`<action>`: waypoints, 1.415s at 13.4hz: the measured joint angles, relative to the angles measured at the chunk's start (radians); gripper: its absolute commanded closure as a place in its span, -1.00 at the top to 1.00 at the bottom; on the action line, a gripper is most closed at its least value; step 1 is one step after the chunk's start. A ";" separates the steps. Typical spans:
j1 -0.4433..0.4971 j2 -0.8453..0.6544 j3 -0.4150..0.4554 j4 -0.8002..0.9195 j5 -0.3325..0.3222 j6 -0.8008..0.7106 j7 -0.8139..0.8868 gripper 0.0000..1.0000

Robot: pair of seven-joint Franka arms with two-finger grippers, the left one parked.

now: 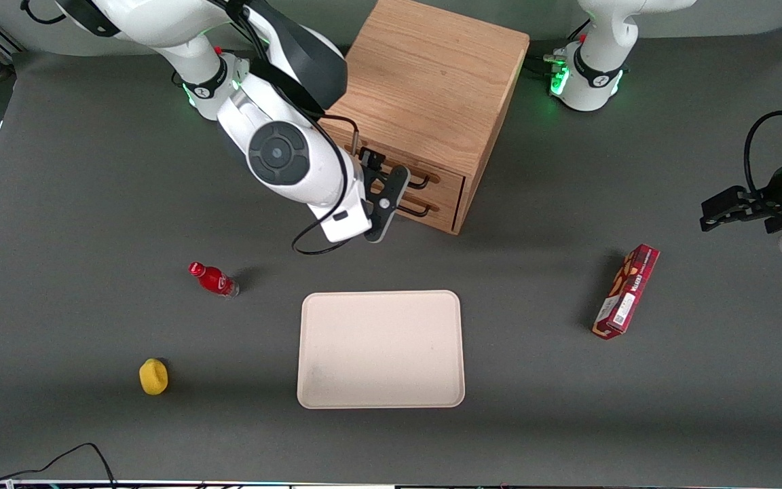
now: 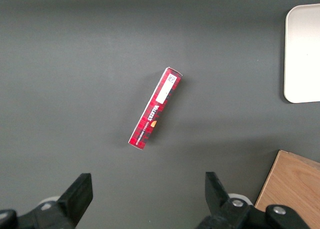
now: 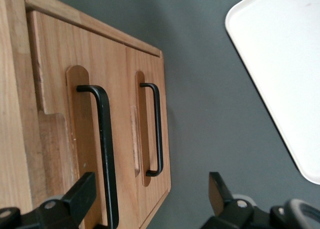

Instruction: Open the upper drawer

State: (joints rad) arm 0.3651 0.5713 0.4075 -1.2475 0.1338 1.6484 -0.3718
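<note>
Right wrist view puts the boxy light-oak cabinet (image 3: 30, 114) close in, its two drawer fronts facing the camera, each with a long thin black bar handle. The upper drawer (image 3: 90, 139) is the front next to the cabinet's top panel, and its black bar handle (image 3: 106, 154) stands off the wood on two bent ends, leaving a gap for a finger. The drawer looks fully shut, flush with the lower drawer (image 3: 150, 134).

The right arm's black two-finger claw (image 3: 150, 201) hangs just in front of the cabinet's drawer face, fingers (image 3: 82, 194) spread wide and holding nothing; one finger sits near the upper handle, not yet around it.

The oak front appears rigid and fairly light, likely sliding straight out with some friction. The thin metal bar is probably smooth and stiff, so the sensible hold is around its middle, fingers closing across the bar, to keep the pull square and the cabinet from skidding on the grey tabletop (image 1: 92, 204).
</note>
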 measured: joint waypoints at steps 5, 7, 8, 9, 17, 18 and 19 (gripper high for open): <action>0.003 0.003 0.040 -0.047 -0.003 0.021 -0.003 1.00; 0.003 0.003 0.050 -0.085 -0.018 0.053 -0.005 1.00; 0.003 0.003 0.053 -0.100 -0.025 0.068 -0.007 1.00; 0.003 0.003 0.055 -0.111 -0.036 0.081 -0.010 1.00; -0.001 0.003 0.058 -0.143 -0.058 0.152 -0.079 1.00; -0.001 0.003 0.059 -0.153 -0.058 0.171 -0.090 1.00; -0.002 0.003 0.059 -0.163 -0.058 0.187 -0.095 1.00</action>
State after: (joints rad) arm 0.3634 0.5740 0.4669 -1.4100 0.0756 1.8352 -0.4671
